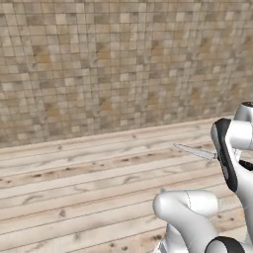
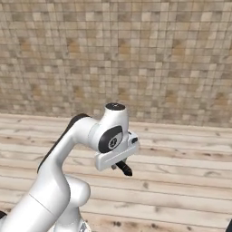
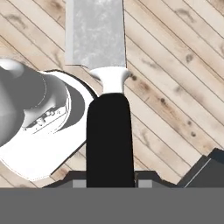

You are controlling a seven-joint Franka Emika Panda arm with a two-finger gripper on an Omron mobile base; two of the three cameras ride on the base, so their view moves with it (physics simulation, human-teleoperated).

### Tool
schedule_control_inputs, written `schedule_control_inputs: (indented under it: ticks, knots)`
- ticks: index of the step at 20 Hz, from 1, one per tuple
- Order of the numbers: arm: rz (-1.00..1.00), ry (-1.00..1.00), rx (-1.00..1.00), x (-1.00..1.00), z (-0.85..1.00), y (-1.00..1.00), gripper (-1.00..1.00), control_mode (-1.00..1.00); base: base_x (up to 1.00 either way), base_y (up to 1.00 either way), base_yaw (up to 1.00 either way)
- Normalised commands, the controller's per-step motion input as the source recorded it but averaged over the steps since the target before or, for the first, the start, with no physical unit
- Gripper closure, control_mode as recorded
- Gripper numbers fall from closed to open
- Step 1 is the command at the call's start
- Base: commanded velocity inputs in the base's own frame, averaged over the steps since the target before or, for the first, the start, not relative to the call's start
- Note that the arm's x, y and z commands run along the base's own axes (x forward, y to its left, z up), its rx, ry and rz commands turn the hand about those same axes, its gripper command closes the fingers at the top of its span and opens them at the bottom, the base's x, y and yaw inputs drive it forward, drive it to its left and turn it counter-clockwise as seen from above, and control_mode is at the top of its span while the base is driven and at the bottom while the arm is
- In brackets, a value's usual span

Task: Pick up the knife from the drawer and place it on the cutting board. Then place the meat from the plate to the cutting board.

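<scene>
The two-finger gripper (image 3: 110,181) is clamped on the black handle of the slim silver-bladed kitchen knife (image 3: 109,131), whose long axis runs straight out ahead over the pale wooden plank surface (image 3: 175,87).

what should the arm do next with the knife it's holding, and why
Probably carry the knife on toward the cutting board. The gripper is shut on its black handle, and the blade hangs in the air over the wooden floor, with no board under it.
</scene>
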Motion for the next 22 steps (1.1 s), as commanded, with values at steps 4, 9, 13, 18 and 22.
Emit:
schedule_control_inputs:
  ticks: [4,9,13,18,22]
  knots:
    - [0.0,0.0,0.0,0.0,0.0,0.0,1.0,1.0,0.0,0.43,0.52]
    - [0.0,0.0,0.0,0.0,0.0,0.0,1.0,1.0,0.0,0.47,0.5]
    - [0.0,0.0,0.0,0.0,0.0,0.0,1.0,1.0,0.0,0.46,0.5]
    - [0.0,0.0,0.0,0.0,0.0,0.0,1.0,1.0,0.0,0.45,0.5]
    - [0.0,0.0,0.0,0.0,0.0,0.0,1.0,1.0,0.04,0.44,0.5]
